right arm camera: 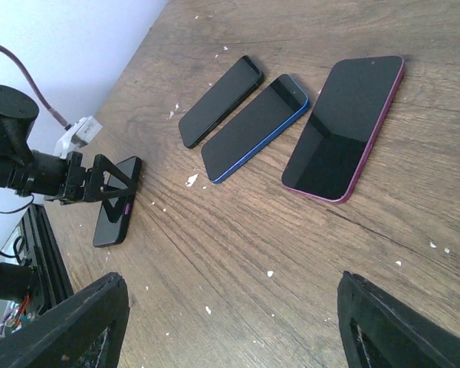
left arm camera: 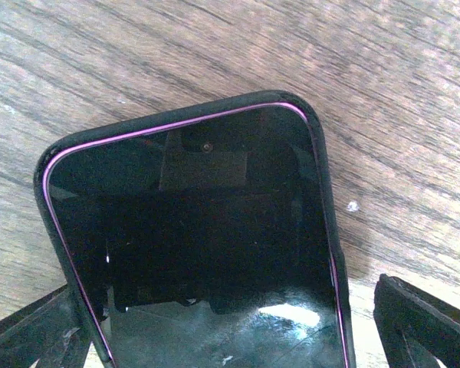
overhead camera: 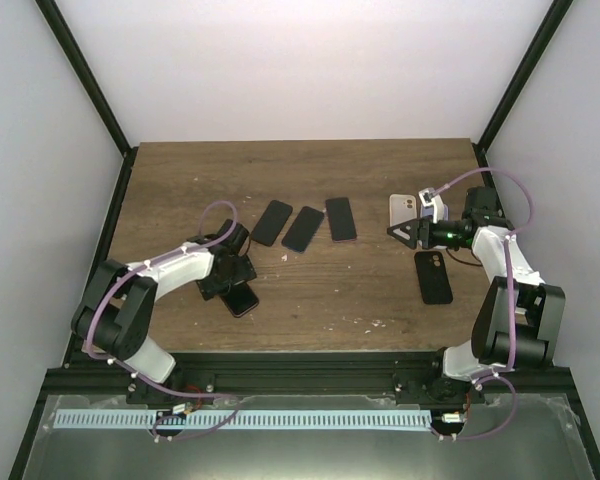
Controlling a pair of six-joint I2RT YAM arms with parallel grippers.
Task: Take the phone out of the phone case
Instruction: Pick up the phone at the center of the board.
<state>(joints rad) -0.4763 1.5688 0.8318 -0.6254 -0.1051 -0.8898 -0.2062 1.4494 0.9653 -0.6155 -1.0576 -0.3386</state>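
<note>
- Wood-grain tabletop point(overhead camera: 310, 290): you see the phone point(left arm camera: 199, 230) lying screen up in its black phone case point(left arm camera: 331, 201), at the near left.
- Your left fingers point(left arm camera: 425, 318): spread wide, one on each side of the cased phone, not clamped on it.
- Your right fingers point(right arm camera: 69, 330): parted, holding nothing, over the near end of a pale phone case.
- Row of three phones point(overhead camera: 303, 228): side by side, mid-tabletop.

Left pincer point(overhead camera: 230, 287) sits over the dark phone point(overhead camera: 246, 302).
</note>
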